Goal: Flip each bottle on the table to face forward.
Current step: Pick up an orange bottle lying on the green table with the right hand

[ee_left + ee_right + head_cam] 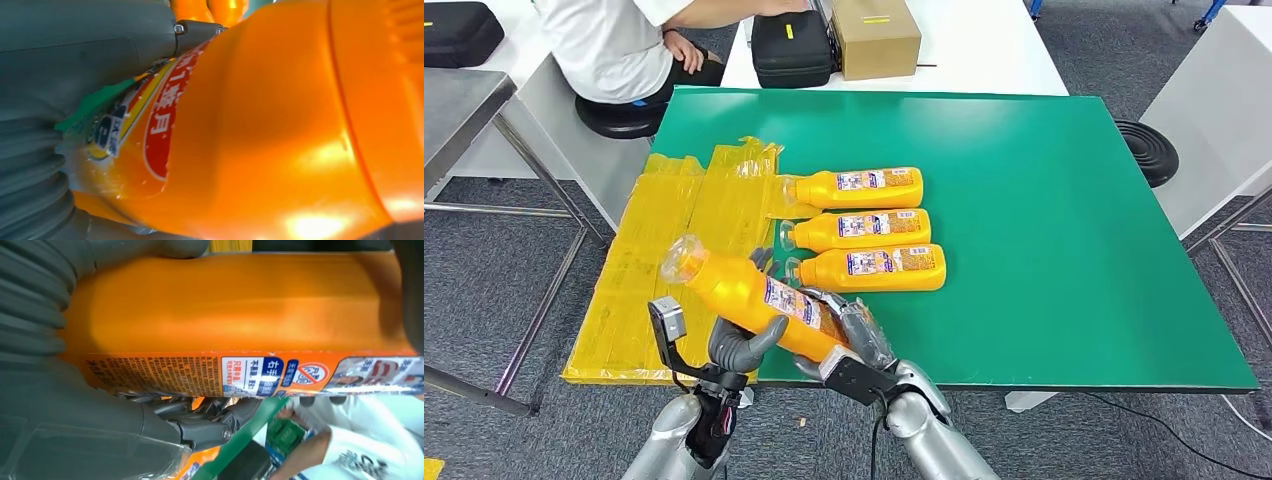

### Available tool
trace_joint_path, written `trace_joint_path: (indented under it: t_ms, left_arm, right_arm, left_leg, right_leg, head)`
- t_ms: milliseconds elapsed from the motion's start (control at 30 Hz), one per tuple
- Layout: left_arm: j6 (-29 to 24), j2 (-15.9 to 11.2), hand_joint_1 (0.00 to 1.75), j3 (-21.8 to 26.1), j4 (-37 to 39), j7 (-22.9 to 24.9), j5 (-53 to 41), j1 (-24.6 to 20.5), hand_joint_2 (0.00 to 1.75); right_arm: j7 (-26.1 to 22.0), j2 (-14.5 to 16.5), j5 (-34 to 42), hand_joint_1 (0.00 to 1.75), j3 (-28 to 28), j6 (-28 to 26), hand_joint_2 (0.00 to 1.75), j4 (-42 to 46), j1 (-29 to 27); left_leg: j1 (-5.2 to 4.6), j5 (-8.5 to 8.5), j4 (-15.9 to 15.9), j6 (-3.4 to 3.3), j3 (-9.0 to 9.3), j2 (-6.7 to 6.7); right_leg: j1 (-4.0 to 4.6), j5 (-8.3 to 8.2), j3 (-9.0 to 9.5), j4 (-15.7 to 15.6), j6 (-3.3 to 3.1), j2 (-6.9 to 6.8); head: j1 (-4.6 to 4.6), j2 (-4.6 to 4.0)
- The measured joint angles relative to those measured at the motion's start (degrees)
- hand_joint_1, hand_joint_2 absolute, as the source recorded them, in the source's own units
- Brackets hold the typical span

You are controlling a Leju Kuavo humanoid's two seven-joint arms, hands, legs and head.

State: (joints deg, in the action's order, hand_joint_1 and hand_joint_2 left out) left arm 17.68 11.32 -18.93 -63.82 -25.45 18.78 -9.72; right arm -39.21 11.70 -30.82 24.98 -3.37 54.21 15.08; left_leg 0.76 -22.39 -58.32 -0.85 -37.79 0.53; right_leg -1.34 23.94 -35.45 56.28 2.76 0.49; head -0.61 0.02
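Orange plastic bottle point(754, 295), glossy and flat-sided with a printed label, is held off the green table point(1064, 200) at its near edge, left hand point(742, 345) grasping its middle and right hand point(856, 340) its base. Seemingly mid-flip, it next needs rolling label-forward and laying beside the three bottles point(869, 228) lying in a row

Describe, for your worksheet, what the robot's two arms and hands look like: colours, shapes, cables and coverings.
Both arms are silver, rounded metal shells. The left hand has thick grey fingers, with a small black bracket module and thin black cables at its wrist. The right hand has grey fingers and a black wrist block. Up close, each hand has a grey ribbed cover and darker jointed fingers with visible screws.
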Motion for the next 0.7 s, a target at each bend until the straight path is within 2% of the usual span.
trace_joint_path:
  t_ms: [700]
  left_arm:
    - [-0.7, -0.1, 0.0, 0.5, 2.1, -0.4, 1.9, 0.4, 1.75]
  right_arm:
    - [1.4, 0.3, -2.2, 1.75, 3.8, 2.2, 1.75, -5.9, 3.3]
  left_leg:
    - [0.0, -0.01, 0.0, 0.0, -0.01, -0.01]
  right_leg:
    - [0.0, 0.0, -0.03, 0.0, 0.0, 0.0]
  head:
    - [0.0, 0.0]
